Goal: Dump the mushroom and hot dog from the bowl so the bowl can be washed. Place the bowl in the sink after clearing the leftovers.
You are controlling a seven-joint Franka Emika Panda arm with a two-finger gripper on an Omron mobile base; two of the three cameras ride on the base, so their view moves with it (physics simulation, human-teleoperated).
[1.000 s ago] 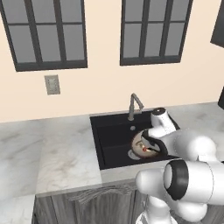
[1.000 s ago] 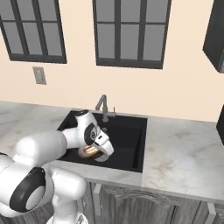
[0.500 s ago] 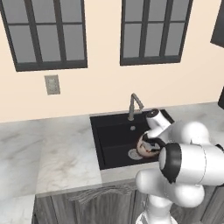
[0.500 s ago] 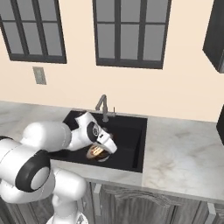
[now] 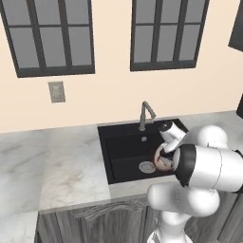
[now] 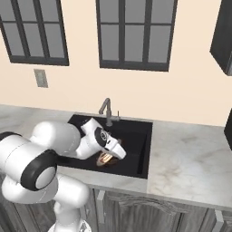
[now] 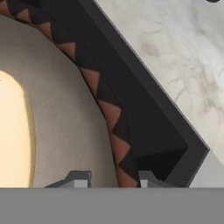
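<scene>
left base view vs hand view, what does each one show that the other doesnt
Left base view alone: the grey metal gooseneck faucet, the round silver drain, two dark-framed windows and a wall outlet. Hand view alone: the dark finger tips on either side of the bowl's zigzag-patterned brown rim. Both share the shallow brown-rimmed tan bowl, the black rectangular sink and the marble counter.

The bowl (image 7: 65,127), tan inside with a dark zigzag rim, was held over the black sink (image 5: 121,147), its rim between the fingertips; the hot dog (image 7: 11,135) lay within it.

Arm (image 6: 97,138) reaching into sink (image 6: 136,140); bowl (image 6: 105,158) beneath.
</scene>
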